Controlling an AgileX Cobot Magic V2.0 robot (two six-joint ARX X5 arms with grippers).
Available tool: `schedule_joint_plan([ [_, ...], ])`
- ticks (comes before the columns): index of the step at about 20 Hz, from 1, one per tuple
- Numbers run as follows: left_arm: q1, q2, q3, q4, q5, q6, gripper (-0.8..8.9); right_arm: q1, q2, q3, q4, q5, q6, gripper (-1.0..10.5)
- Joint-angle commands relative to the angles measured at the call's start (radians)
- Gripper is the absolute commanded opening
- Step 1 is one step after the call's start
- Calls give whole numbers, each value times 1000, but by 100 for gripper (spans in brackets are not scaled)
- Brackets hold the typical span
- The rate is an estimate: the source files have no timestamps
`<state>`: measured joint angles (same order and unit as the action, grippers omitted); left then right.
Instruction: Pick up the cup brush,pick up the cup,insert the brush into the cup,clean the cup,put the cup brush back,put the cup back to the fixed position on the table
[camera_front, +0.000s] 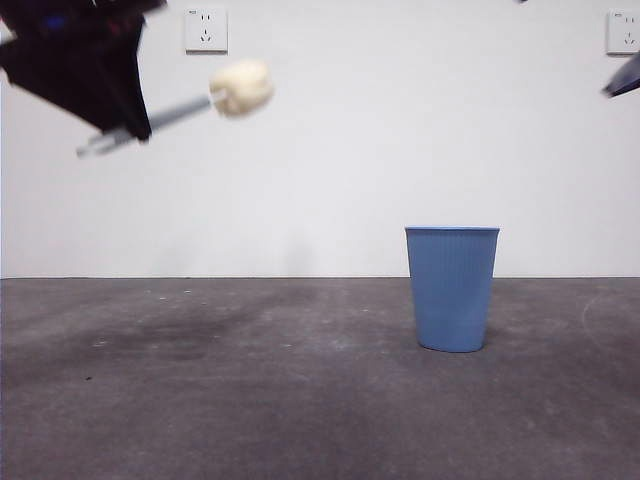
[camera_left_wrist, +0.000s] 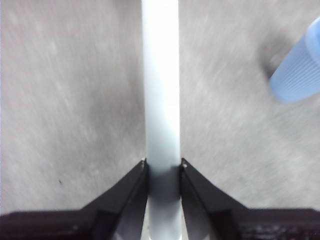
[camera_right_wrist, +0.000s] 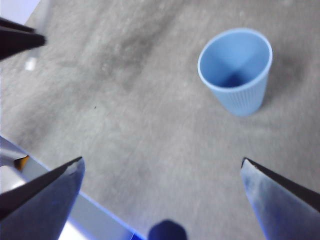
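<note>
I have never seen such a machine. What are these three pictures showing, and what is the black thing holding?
It is a robot with two arms, each ending in a two-jaw gripper. One picture looks level across the table; the other two come from cameras on the wrists. A blue cup stands upright and empty on the table. The left gripper, raised at one side, is shut on the grey handle of the cup brush. The right gripper waits open above the table, holding nothing.

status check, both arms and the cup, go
Left gripper shut on cup brush, held high. Right gripper open above table, empty. Cup upright, untouched. Nothing in the way.
</note>
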<state>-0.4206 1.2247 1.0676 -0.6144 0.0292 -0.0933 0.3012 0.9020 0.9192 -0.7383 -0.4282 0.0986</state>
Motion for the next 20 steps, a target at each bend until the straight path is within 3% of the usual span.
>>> schedule_joint_plan([
  [1, -3, -47, 2, -8, 2, 20, -6, 77, 17, -114, 123, 59, 48, 597],
  [5, -3, -91, 2, -53, 1, 45, -7, 251, 18, -349, 420, 308, 140, 598],
  [10, -3, -93, 2, -106, 3, 60, -7, 330, 74, -526, 789, 514, 158, 597],
  [14, -3, -94, 2, -138, 3, 68, -7, 319, 236, -621, 1101, 550, 142, 596],
  [20, -4, -94, 2, -149, 6, 68, -7, 253, 585, -624, 1508, 564, 117, 595],
])
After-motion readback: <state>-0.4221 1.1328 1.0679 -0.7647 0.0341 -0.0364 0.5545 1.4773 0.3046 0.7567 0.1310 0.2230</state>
